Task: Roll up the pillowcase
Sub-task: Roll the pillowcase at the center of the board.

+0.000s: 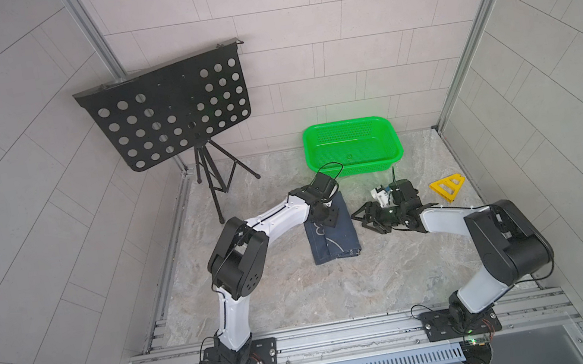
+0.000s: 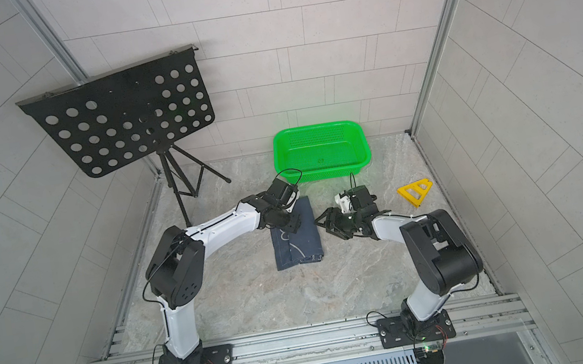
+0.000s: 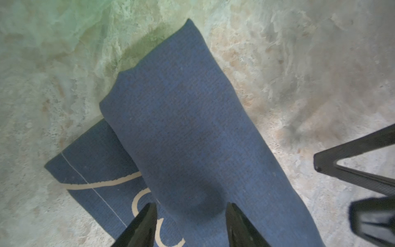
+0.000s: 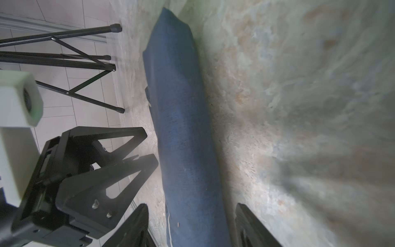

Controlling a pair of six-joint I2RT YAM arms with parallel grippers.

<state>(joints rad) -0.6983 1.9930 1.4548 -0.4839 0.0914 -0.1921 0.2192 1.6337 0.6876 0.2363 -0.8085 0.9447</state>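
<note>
The pillowcase (image 1: 338,242) (image 2: 301,248) is a dark navy cloth with pale line drawings, lying mid-table. Its right part is rolled into a thick tube (image 3: 188,128) (image 4: 181,128); the left part lies flat, showing a seam line and pale curves. My left gripper (image 1: 328,218) (image 3: 191,211) hangs over the roll's left part, open, one finger over the flat cloth and one over the roll. At the roll's right side my right gripper (image 1: 364,219) (image 4: 192,211) is open and straddles the tube, with a gap on each side.
A green basket (image 1: 394,144) stands behind the cloth. A yellow triangular frame (image 1: 447,187) lies at the right. At the back left stands a black perforated music stand (image 1: 169,111) whose tripod legs (image 4: 85,64) reach onto the table. Grey tiled walls enclose the marble table.
</note>
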